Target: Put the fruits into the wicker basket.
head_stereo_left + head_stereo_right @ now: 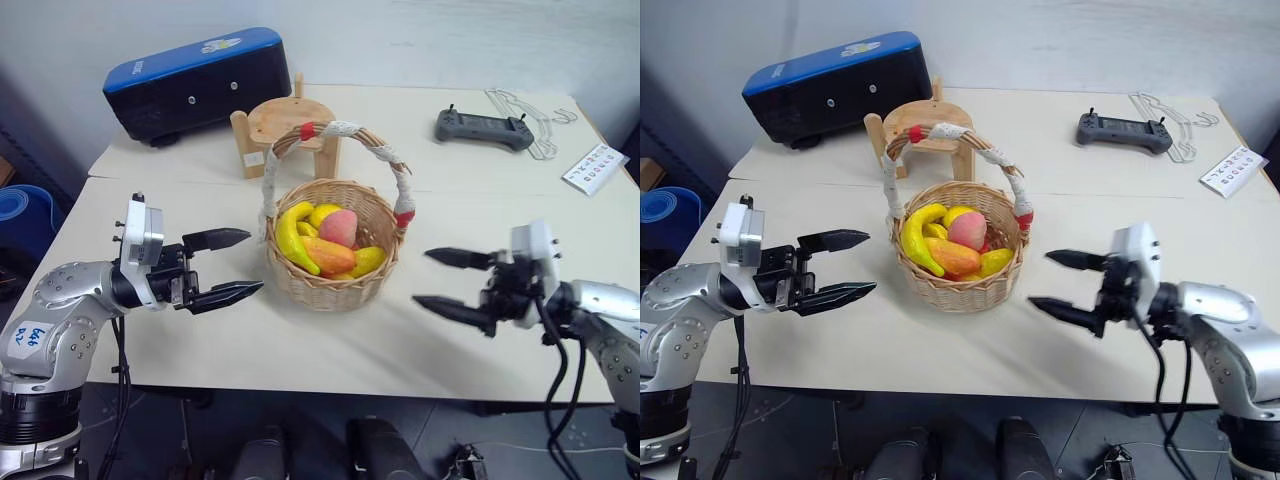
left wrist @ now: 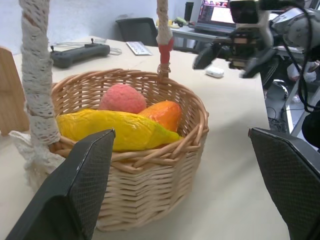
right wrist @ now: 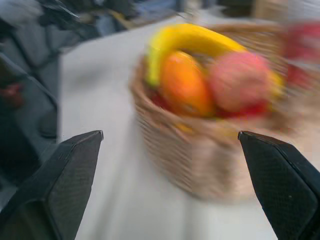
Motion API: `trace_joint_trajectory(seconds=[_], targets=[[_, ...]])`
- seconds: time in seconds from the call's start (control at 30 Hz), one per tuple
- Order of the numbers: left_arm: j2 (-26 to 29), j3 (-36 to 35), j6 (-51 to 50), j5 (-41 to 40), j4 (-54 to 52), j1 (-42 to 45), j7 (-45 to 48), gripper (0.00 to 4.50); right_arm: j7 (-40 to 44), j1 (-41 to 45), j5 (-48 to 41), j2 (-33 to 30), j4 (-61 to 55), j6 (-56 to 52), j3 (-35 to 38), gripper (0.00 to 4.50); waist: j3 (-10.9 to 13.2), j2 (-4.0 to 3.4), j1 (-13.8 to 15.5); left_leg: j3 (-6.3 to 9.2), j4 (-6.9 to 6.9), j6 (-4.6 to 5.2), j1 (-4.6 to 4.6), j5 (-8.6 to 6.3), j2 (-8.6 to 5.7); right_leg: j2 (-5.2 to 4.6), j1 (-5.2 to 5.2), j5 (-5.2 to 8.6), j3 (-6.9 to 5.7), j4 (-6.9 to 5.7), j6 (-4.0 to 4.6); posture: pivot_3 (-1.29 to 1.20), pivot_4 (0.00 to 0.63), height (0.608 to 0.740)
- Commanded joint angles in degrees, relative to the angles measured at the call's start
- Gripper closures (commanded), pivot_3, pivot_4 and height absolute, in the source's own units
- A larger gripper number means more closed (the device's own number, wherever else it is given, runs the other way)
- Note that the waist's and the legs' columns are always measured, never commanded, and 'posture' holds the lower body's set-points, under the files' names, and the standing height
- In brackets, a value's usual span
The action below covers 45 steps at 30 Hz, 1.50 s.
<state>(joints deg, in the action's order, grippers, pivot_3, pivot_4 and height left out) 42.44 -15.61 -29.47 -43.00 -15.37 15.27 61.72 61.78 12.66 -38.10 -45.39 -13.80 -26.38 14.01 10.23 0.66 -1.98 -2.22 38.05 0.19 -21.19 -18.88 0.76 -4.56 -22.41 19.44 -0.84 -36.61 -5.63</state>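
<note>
Left eye view: fruits (image 1: 325,243) all sit in wicker basket (image 1: 300,283); left gripper (image 1: 222,268) and right gripper (image 1: 450,282) both wide open, empty. Risk: an inward swing could knock the basket over.

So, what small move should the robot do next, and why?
Probably reaching the right gripper in to grip the basket's rim: the banana, mango, peach and lemons already lie in the wicker basket, and the left gripper and right gripper stand open, empty, either side.
</note>
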Motion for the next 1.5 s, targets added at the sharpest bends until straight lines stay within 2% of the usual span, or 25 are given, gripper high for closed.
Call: trace_joint_trajectory(seconds=[0.03, 0.27, 0.37, 0.47, 0.7, 0.73, 0.9, 1.2, 1.37, 1.5], targets=[[1.36, -2.28, -2.37, -3.72, -2.29, 0.17, -0.30, 0.00, 1.07, 8.55, 3.09, 0.68, 7.04, 6.54, -0.24, 0.03, 0.02, -0.05, -0.16, -0.03, 0.00, 0.01, 0.00, 0.02, 0.00, 0.00, -0.03, 0.00, 0.01, -0.01, 0.03, 0.00, 0.150, 0.740], [2.02, -1.30, -4.87, -5.76, -3.85, 3.29, -1.81, 0.00, 4.08, 24.60, 4.76, 7.70, 16.13, 5.50, -9.07, 0.03, 0.03, -0.06, 0.24, 0.11, 0.00, -0.08, -0.04, 0.06, 0.06, 0.00, -0.22, -0.01, -0.12, -0.38, 0.02, 0.00, 0.150, 0.740], [1.88, -1.14, -4.74, -5.48, -3.99, 3.95, -2.13, 0.00, 6.11, 27.62, 5.58, 9.41, 18.40, 5.02, -11.73, 0.87, 0.04, -0.07, 0.40, 0.12, 0.00, -0.08, -0.08, 0.05, 0.06, -0.01, -0.23, -0.02, -0.17, -0.37, 0.01, 0.00, 0.150, 0.740], [2.16, -1.33, -4.67, -5.43, -4.34, 3.62, -2.16, 0.00, 8.20, 29.49, 6.00, 10.23, 19.89, 4.56, -13.79, 1.91, 0.04, -0.07, 0.54, 0.20, 0.02, -0.05, -0.15, 0.01, 0.03, -0.07, -0.20, -0.04, -0.27, -0.37, -0.04, 0.00, 0.150, 0.740], [2.16, -1.29, -4.60, -5.50, -5.08, 3.05, -2.37, 0.00, 10.25, 28.31, 5.97, 9.30, 18.49, 4.13, -13.69, 4.18, 0.04, -0.07, 0.37, 0.20, 0.02, -0.03, -0.19, 0.00, 0.03, -0.06, -0.21, -0.05, -0.33, -0.33, -0.06, 0.00, 0.150, 0.740], [2.03, -1.12, -4.57, -5.47, -5.14, 3.05, -2.39, 0.00, 10.31, 27.63, 6.00, 8.86, 17.80, 4.03, -13.41, 4.29, 0.04, -0.07, 0.37, 0.20, 0.02, -0.04, -0.19, 0.00, 0.03, -0.06, -0.20, -0.05, -0.33, -0.32, -0.06, 0.00, 0.150, 0.740], [1.33, 0.69, -4.27, -5.18, -4.12, 4.40, -1.63, 0.00, 6.15, 22.91, 4.32, 6.55, 10.96, 2.26, -8.48, 4.29, 0.04, -0.07, 0.65, 0.22, 0.06, -0.04, -0.15, 0.00, 0.02, -0.09, -0.17, -0.05, -0.32, -0.29, -0.06, 0.00, 0.150, 0.740], [-0.53, 4.07, -2.73, -3.56, -0.23, 8.03, -0.07, 0.00, -8.68, 10.00, 0.60, 1.79, 2.18, -1.57, 12.75, 4.29, 0.04, -0.07, 1.30, 0.17, 0.04, -0.05, -0.17, 0.00, 0.01, -0.07, -0.17, -0.05, -0.30, -0.27, -0.06, 0.00, 0.150, 0.740], [-2.03, 6.03, -1.52, -2.33, 2.22, 10.21, 1.08, 0.00, -14.39, 6.44, 5.35, 1.84, 8.15, 4.61, 18.61, 4.29, 0.04, -0.07, 1.27, 0.06, 0.06, -0.06, -0.12, 0.01, 0.01, 0.00, -0.16, -0.05, -0.19, -0.25, -0.05, 0.00, 0.150, 0.740], [-3.01, 7.26, -0.52, -1.14, 4.25, 12.23, 2.08, 0.00, -17.33, 7.10, 9.73, 2.40, 17.88, 10.72, 18.01, 4.29, 0.04, -0.07, 1.21, -0.06, 0.08, -0.06, -0.05, 0.03, -0.01, 0.03, -0.12, -0.05, -0.09, -0.25, -0.05, 0.00, 0.150, 0.740]])
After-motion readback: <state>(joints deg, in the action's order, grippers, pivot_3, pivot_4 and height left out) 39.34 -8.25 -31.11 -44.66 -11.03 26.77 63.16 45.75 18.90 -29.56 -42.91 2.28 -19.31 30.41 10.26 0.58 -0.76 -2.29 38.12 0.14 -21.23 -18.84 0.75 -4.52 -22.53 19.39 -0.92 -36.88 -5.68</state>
